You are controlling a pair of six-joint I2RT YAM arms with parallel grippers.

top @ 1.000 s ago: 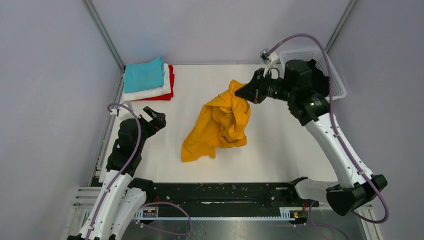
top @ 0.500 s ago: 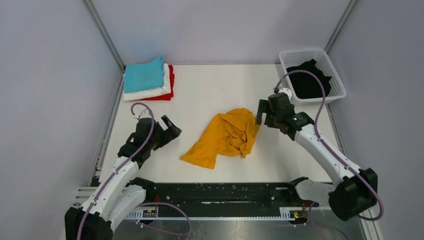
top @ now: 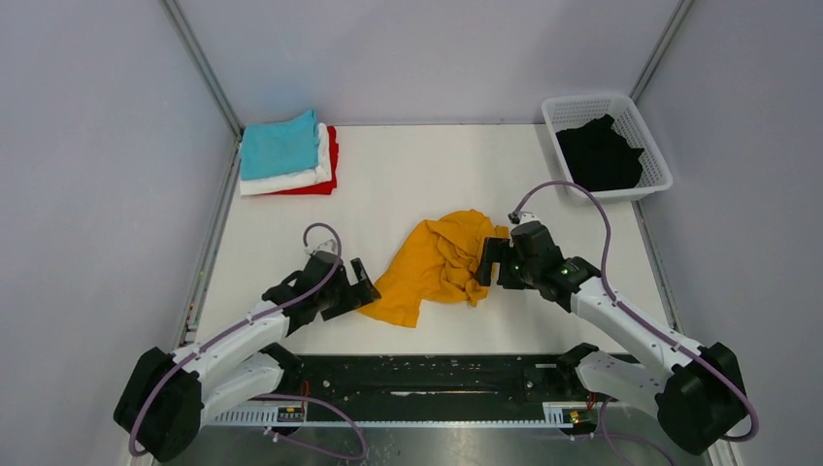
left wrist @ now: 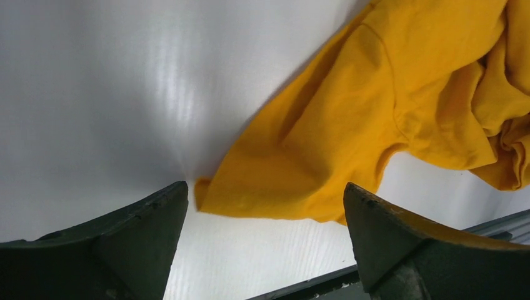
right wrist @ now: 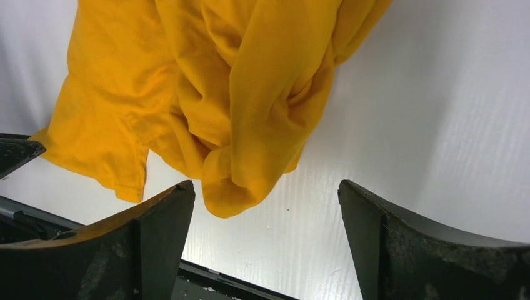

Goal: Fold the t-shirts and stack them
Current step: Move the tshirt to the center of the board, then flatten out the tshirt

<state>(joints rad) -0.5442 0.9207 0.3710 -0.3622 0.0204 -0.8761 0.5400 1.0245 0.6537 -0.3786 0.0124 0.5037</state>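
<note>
Mustard-orange t-shirt point(top: 442, 267) lay crumpled on surface point(top: 408, 175). Left jaws stood wide just beside its left corner; right jaws wide beside its right edge, empty.

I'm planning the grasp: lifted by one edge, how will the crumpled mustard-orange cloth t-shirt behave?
Probably floppy: the mustard-orange cloth t-shirt lies in soft folds, so it should drape and hang. Likely light, since the cloth looks thin. Pushed, it would probably bunch rather than slide whole across the white table.
</note>
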